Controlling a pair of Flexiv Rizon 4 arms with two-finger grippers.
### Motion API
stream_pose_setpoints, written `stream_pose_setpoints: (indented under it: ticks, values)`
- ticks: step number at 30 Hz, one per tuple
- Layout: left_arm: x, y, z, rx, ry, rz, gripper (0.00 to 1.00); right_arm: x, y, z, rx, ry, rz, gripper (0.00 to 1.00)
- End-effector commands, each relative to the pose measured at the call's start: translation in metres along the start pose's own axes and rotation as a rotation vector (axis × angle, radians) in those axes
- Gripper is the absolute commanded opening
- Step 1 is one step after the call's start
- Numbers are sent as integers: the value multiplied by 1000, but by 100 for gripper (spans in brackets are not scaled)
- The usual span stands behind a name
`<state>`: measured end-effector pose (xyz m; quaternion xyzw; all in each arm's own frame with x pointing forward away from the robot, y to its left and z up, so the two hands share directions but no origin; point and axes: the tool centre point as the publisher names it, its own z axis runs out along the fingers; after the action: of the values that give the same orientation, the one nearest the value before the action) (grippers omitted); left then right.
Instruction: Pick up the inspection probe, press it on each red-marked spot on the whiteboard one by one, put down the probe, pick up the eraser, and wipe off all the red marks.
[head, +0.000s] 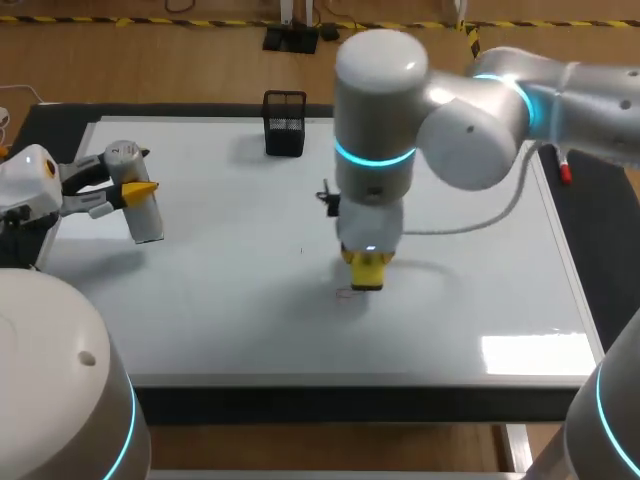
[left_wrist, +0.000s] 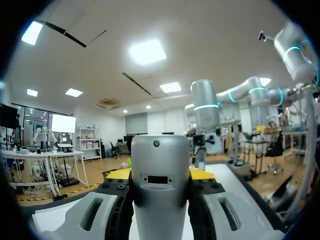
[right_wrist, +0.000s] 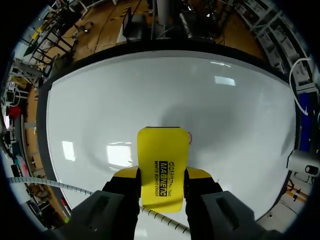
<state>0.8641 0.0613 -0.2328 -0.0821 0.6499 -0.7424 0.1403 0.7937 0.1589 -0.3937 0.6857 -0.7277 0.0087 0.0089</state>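
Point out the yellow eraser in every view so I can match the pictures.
Head view: the eraser is mid-whiteboard, held in the right claw.
Left wrist view: the eraser cannot be made out; the inspection probe in the left claw fills the foreground.
Right wrist view: the eraser is held in the right claw, over the whiteboard.
Shared landmark: the whiteboard.
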Motion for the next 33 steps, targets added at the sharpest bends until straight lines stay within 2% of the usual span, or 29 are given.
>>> stream_pose_setpoints:
  ticks: [1,3,7,15,23,33]
  values:
    - [0,-1,0,-2,-1,0,0,-26,9,7,36,23,-22,0]
    - [0,-1,0,-2,-1,0,0,-35,14,9,51,32,-35,0]
    - [0,-1,0,-2,-1,0,0,-50,22,15,31,6,-69,0]
    - [0,-1,0,-2,-1,0,0,-61,31,26,23,-21,-118,0]
    - [0,-1,0,-2,-1,0,0,-58,31,36,13,-26,-118,0]
    - [0,-1,0,-2,-1,0,0,-35,30,39,20,-9,-88,0]
